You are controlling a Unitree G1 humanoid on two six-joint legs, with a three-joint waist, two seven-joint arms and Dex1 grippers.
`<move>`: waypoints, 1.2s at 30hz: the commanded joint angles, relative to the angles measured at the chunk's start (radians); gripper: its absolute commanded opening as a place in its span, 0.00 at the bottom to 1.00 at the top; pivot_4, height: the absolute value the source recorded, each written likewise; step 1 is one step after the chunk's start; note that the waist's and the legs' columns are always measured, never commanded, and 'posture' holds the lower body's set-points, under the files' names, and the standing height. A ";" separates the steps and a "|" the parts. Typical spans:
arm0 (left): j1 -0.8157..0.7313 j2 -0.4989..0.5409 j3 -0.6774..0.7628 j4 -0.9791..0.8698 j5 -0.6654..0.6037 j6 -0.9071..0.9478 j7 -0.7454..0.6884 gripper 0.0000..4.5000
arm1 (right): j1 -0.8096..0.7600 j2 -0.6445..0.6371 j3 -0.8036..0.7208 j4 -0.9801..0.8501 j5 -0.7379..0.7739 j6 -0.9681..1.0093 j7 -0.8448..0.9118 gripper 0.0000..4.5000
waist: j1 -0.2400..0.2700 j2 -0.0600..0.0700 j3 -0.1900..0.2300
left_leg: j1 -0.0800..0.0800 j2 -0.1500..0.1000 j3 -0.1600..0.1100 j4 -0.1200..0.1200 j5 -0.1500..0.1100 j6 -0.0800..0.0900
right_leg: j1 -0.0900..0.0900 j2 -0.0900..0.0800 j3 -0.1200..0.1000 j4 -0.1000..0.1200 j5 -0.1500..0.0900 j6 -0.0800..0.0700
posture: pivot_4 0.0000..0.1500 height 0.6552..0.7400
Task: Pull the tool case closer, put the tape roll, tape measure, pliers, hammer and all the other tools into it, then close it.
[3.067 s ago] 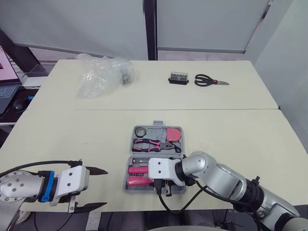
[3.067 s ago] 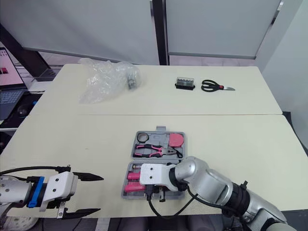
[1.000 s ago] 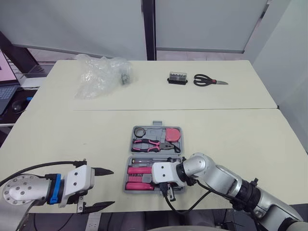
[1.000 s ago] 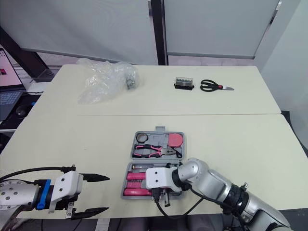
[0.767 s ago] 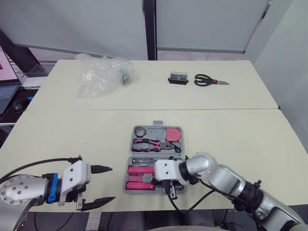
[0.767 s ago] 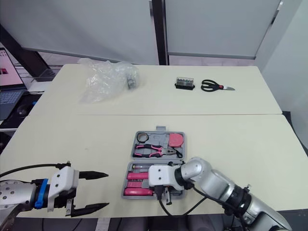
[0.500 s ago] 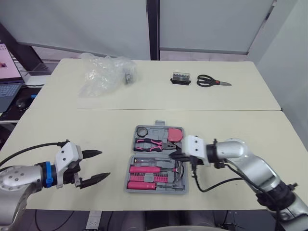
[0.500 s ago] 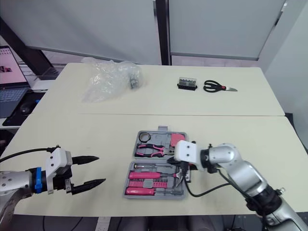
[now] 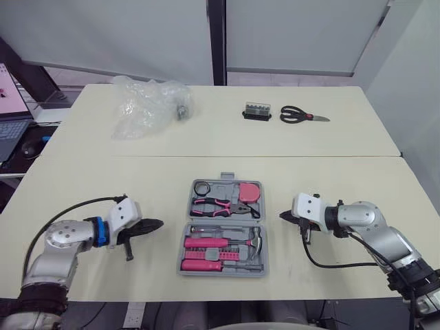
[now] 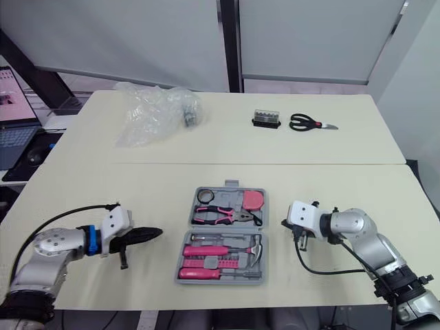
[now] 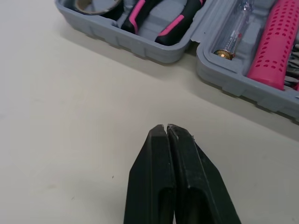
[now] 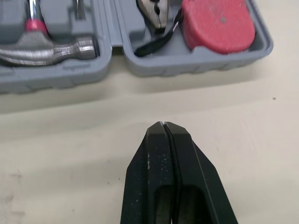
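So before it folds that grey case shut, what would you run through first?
1. Hammer in the near half of the tool case: ok.
2. Pliers, tape measure and tape roll in the far half: ok.
3. Nothing poking above the rim that would block the lid: cannot tell.
4. Left pincer and right pincer clear of the case: ok, both shut, one on each side, not touching it.
5. All tools collected: not ok if the scissors and the small black box count; they lie far behind the case.
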 commanded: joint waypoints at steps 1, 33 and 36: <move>-0.059 -0.031 -0.039 0.083 0.043 -0.066 0.016 0.00 | -0.005 0.021 0.005 -0.002 -0.015 -0.010 -0.008 0.00 | 0.000 0.000 0.000 | 0.000 0.000 0.000 0.000 0.000 0.000 | 0.000 0.000 0.000 0.000 0.000 0.000 | 1.00 1.00; -0.079 -0.133 -0.173 -0.019 0.075 0.056 -0.020 0.00 | -0.017 0.199 0.135 -0.024 -0.090 0.009 0.013 0.00 | -0.001 0.000 -0.001 | 0.003 0.000 -0.003 0.001 0.000 0.000 | 0.005 0.000 -0.001 0.000 0.000 0.000 | 1.00 1.00; -0.074 -0.134 -0.173 -0.032 0.079 0.061 -0.015 0.00 | -0.020 0.200 0.145 -0.020 -0.099 -0.014 0.021 0.00 | -0.001 0.000 -0.001 | 0.003 0.000 -0.003 0.001 0.000 0.000 | 0.005 0.000 -0.002 0.000 0.000 0.000 | 1.00 1.00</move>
